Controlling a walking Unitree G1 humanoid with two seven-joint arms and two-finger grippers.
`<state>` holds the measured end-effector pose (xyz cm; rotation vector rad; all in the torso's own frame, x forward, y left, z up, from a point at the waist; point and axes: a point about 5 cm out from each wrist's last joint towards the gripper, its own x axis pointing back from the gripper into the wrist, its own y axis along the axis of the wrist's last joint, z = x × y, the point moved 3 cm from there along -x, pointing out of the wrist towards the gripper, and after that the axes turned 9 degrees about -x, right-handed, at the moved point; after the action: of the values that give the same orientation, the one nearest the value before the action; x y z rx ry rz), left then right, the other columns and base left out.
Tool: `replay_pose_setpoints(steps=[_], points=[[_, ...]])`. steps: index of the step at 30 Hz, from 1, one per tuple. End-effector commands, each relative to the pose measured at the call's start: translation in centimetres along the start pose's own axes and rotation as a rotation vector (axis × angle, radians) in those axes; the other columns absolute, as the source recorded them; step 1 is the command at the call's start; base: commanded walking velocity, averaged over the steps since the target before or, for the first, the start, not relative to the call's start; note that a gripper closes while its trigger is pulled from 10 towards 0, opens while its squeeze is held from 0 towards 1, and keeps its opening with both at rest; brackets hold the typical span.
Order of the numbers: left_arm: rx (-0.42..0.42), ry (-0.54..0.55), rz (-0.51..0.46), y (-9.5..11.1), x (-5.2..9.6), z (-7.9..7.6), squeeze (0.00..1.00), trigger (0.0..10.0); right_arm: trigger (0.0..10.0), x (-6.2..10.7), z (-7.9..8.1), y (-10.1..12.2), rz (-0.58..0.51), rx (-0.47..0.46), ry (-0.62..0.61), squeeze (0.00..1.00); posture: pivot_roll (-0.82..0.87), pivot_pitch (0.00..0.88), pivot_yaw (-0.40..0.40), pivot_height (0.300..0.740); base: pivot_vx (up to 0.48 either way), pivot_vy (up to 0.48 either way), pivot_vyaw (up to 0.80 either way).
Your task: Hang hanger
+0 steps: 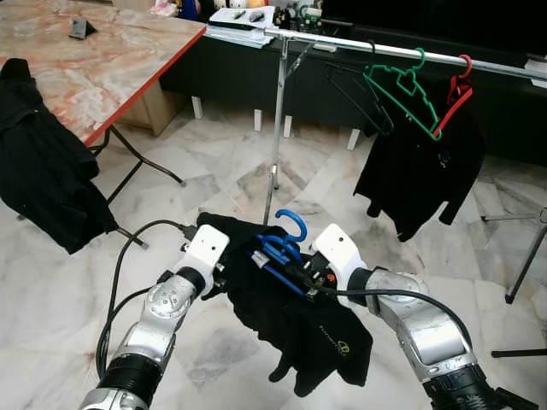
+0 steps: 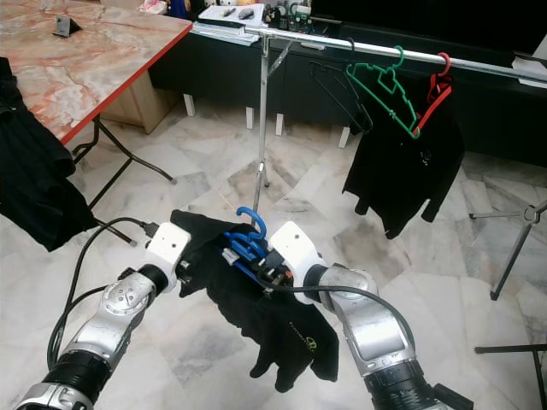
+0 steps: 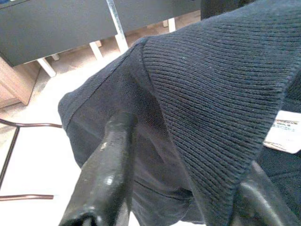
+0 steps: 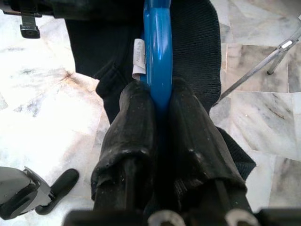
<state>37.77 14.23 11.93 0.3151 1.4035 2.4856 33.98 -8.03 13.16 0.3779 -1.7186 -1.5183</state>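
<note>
Bright even indoor light; soft shadows; glare on marble floor (image 4: 42,94); wrist views close-up, slightly blurred.

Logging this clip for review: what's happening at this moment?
The robot stands short of a metal clothes rail, holding a black garment on a blue hanger between both arms. The right gripper is clamped on the blue hanger; the left gripper has the garment's knit fabric between its fingers. On the rail hang a black hanger, a green hanger and a red hanger carrying dark clothing. The blue hanger is not yet hung.
</note>
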Motion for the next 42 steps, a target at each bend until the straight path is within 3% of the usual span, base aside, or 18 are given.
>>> replay_pose_setpoints(steps=[1, 16, 23, 26, 32, 36, 42], points=[[0.005, 0.015, 0.000, -0.2, 0.2, 0.2, 0.00, 0.0, 10.0, 0.1, 0.4, 0.9, -0.036, 0.019, 0.021, 0.00, 0.04, 0.162, -0.089, 0.740, 0.000, 0.000, 0.00], [0.005, 0.061, 0.015, -0.5, 0.2, 0.8, 0.00, 0.0, 10.0, 0.3, -0.6, 0.7, -0.020, 0.027, -0.005, 0.00, 0.05, 0.166, -0.109, 0.740, 0.000, 0.000, 0.00], [0.027, 0.127, 0.031, -0.9, 0.6, 2.1, 0.00, 0.0, 10.0, 0.9, -1.6, -0.9, 0.077, 0.156, -0.028, 0.00, 0.04, 0.178, -0.106, 0.740, 0.000, 0.000, 0.00], [0.018, 0.184, 0.052, -1.2, 0.8, 3.3, 0.00, 0.0, 10.0, 1.9, -2.7, -2.6, 0.163, 0.230, -0.029, 0.00, 0.03, 0.182, -0.104, 0.740, 0.000, 0.000, 0.00], [0.014, 0.238, 0.102, -2.1, 1.2, 4.2, 0.00, 0.0, 10.0, 3.8, -4.5, -3.6, 0.215, 0.260, -0.040, 0.00, 0.02, 0.190, -0.100, 0.740, 0.000, 0.000, 0.00], [0.011, 0.239, 0.121, -2.5, 1.3, 4.3, 0.00, 0.0, 10.0, 4.6, -5.7, -3.4, 0.220, 0.273, -0.072, 0.00, 0.02, 0.193, -0.099, 0.740, 0.000, 0.000, 0.00], [0.006, 0.244, 0.168, -3.4, 1.6, 4.4, 0.00, 0.0, 10.0, 5.4, -6.1, -2.3, 0.177, 0.257, -0.039, 0.00, 0.02, 0.195, -0.097, 0.740, 0.000, 0.000, 0.00]])
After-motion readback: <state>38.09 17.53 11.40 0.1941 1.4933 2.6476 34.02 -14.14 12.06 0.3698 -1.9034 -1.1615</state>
